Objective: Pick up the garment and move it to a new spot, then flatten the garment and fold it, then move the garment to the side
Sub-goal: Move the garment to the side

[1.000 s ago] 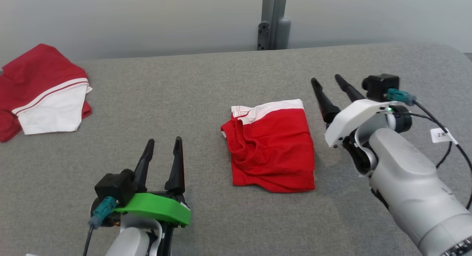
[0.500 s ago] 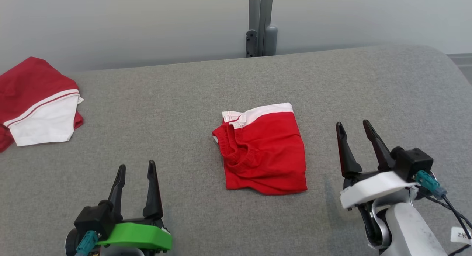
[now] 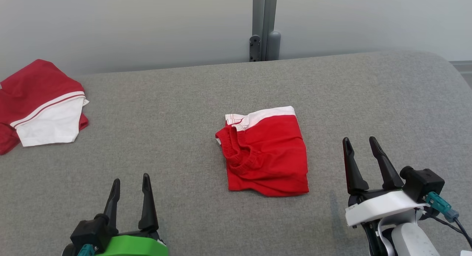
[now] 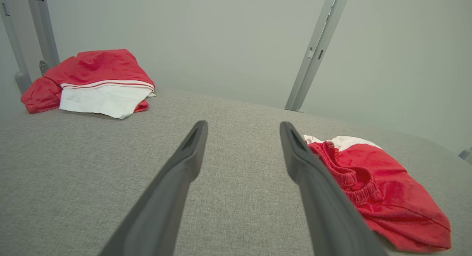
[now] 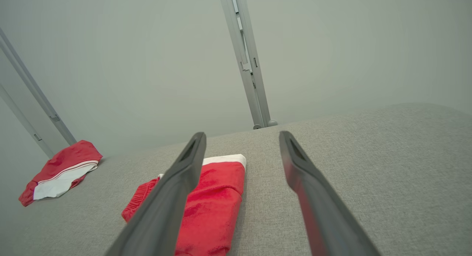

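Since one second ago your right gripper (image 3: 358,139) has drawn back from beside the right edge of the shorts to the near side of the table (image 3: 166,112). The left gripper (image 3: 131,177) also sits lower in the head view, and the camera itself shifted a little. The folded red shorts (image 3: 267,152), with a white band on the far edge, lie in the middle of the table. From them the right gripper is at 4 o'clock and the left gripper at 8 o'clock, both apart from the cloth. The fingers (image 3: 353,167) of both grippers stand spread and grasp nothing. The surface is grey woven fabric. Behind it are a pale wall (image 3: 147,23) and a grey metal post (image 3: 263,23) at 12 o'clock. A second red-and-white garment (image 3: 40,104) lies at 10 o'clock by the left edge. The shorts keep the same fold as before.
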{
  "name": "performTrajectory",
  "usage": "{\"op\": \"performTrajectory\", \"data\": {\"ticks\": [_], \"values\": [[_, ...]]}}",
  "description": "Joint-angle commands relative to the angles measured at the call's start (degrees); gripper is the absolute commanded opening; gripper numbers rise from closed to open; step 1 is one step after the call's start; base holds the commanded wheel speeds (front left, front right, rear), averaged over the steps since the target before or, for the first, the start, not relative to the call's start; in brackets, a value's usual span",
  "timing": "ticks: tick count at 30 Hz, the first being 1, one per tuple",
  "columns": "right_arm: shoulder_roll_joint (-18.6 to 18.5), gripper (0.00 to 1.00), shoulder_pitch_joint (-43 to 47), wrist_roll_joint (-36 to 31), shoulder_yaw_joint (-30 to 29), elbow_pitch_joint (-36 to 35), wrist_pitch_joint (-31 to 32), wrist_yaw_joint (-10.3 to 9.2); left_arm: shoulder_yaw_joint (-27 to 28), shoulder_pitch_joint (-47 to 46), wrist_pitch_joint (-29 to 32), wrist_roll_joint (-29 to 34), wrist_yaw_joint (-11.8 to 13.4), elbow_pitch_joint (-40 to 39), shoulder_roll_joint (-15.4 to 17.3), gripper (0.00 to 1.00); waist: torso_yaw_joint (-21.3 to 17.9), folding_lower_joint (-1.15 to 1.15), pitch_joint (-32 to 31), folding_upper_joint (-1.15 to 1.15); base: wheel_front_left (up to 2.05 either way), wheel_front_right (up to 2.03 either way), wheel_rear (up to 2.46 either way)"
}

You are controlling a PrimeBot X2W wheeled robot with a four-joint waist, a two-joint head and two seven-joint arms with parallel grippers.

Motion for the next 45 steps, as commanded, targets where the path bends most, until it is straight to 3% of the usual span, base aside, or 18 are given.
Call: {"op": "performTrajectory", "data": {"ticks": [1,19,23,28,36,45], "values": [[-0.1,1.00,0.6,0.1,0.0,0.2,-0.2,0.01,0.4,0.5,-0.2,0.5,-0.3,0.2,-0.3,1.00,0.0,0.00,0.0,0.00,0.00,0.00,0.00],[-0.1,1.00,-1.8,-0.5,-0.4,3.3,0.9,0.00,0.8,-0.8,-0.2,1.6,-1.6,1.2,-0.9,1.00,0.5,0.00,0.7,0.00,0.00,0.00,0.00],[-0.7,1.00,-6.1,0.9,-1.2,5.0,7.5,0.01,0.4,-1.5,-0.2,1.6,-1.6,1.4,-1.0,1.00,0.9,0.00,1.6,0.00,0.00,0.00,0.00],[-5.0,1.00,-13.7,6.5,0.8,7.0,18.9,0.01,-0.6,-2.5,-0.2,0.8,-1.7,2.0,-1.0,1.00,1.9,0.00,3.1,0.00,0.00,0.00,0.00],[-9.3,1.00,-22.8,17.1,3.5,16.0,38.0,0.01,-2.8,-4.1,-0.2,-0.6,-1.0,2.7,-1.0,1.00,5.3,0.00,5.4,0.00,0.00,0.00,0.00],[-10.3,1.00,-25.6,21.3,4.2,24.2,46.6,0.01,-3.8,-5.3,-0.2,-1.1,-0.6,2.7,-1.0,1.00,9.5,0.00,8.3,0.00,0.00,0.00,0.00]]}}
